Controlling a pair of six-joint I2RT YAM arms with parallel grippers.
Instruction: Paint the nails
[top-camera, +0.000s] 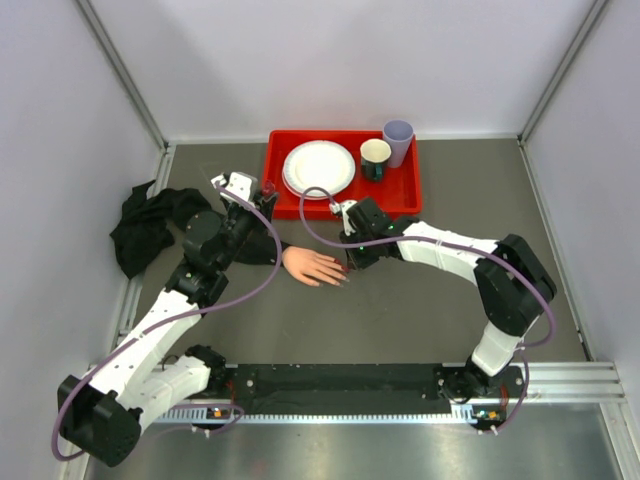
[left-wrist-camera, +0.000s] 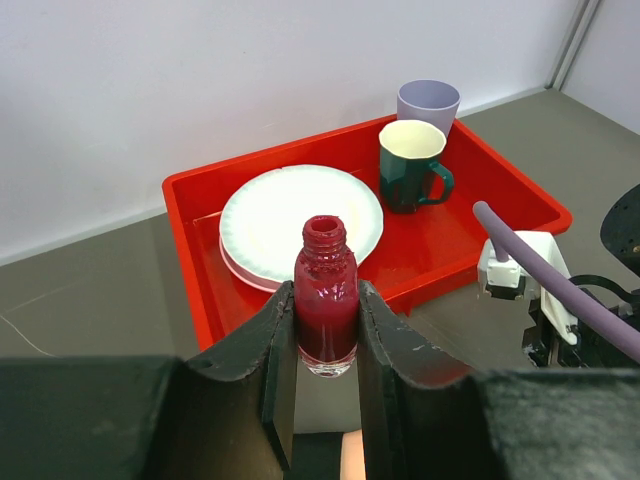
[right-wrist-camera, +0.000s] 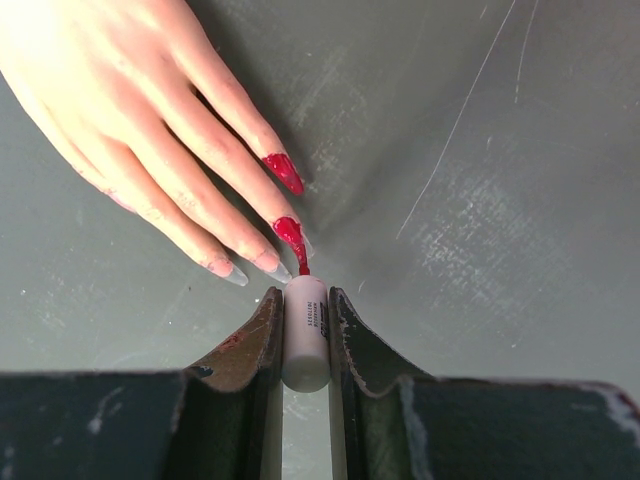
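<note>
A pale mannequin hand (top-camera: 312, 266) with a black sleeve lies on the table, fingers pointing right. In the right wrist view two nails (right-wrist-camera: 283, 172) are red and the two below them (right-wrist-camera: 230, 273) are bare. My right gripper (right-wrist-camera: 305, 305) is shut on the white brush cap (right-wrist-camera: 305, 330); its red brush tip touches the second red nail (right-wrist-camera: 291, 235). It shows in the top view (top-camera: 352, 252) at the fingertips. My left gripper (left-wrist-camera: 325, 340) is shut on the open bottle of red polish (left-wrist-camera: 325, 300), held upright above the sleeve (top-camera: 255, 250).
A red tray (top-camera: 280, 205) at the back holds white plates (top-camera: 319, 168), a dark green mug (top-camera: 375, 158) and a lilac cup (top-camera: 398, 140). A black cloth (top-camera: 145, 225) lies at the left wall. Walls close in on three sides.
</note>
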